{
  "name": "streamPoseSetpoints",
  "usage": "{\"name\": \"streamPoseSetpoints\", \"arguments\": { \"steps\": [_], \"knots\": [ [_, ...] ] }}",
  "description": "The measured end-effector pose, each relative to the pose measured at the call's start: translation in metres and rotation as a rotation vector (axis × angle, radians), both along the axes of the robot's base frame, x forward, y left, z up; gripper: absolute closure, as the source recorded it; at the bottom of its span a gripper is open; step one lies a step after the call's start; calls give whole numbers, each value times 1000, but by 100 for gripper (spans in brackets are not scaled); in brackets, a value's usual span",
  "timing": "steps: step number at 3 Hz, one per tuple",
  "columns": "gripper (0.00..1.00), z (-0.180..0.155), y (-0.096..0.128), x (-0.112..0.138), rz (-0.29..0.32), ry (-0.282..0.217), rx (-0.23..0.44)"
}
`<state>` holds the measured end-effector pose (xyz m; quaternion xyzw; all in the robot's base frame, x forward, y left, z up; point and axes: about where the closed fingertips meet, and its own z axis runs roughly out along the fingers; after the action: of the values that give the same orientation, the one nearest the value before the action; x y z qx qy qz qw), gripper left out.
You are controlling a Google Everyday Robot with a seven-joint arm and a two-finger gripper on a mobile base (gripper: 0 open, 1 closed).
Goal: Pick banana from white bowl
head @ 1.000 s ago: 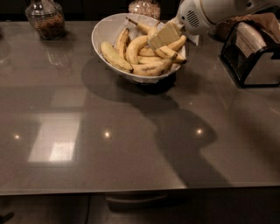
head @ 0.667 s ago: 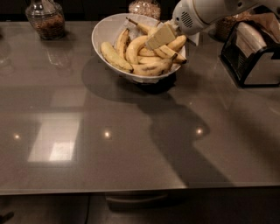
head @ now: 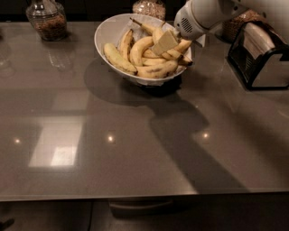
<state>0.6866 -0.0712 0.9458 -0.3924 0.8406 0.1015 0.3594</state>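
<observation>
The white bowl (head: 106,32) stands at the back middle of the grey table and holds several yellow bananas. A long arched banana (head: 156,70) with brown specks and a dark tip lies along the bowl's front rim. Another long one (head: 118,59) lies along the left side. My gripper (head: 165,43) reaches in from the upper right on a white arm (head: 198,17). Its pale end sits low over the bananas in the right half of the bowl, touching or almost touching them. No banana is lifted.
A glass jar of brown contents (head: 46,19) stands at the back left, another (head: 149,7) behind the bowl. A dark box-like holder (head: 262,56) stands at the right edge. The table's front edge (head: 144,196) runs along the bottom.
My gripper has moved slightly left and down, deeper over the bananas in the bowl. The bowl and bananas have not visibly moved.
</observation>
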Motion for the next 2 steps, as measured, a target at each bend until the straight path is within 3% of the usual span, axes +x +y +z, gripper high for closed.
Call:
{"name": "streamPoseSetpoints", "arguments": {
  "steps": [2],
  "knots": [
    [42, -19, -14, 11, -56, 44, -34]
  ]
}}
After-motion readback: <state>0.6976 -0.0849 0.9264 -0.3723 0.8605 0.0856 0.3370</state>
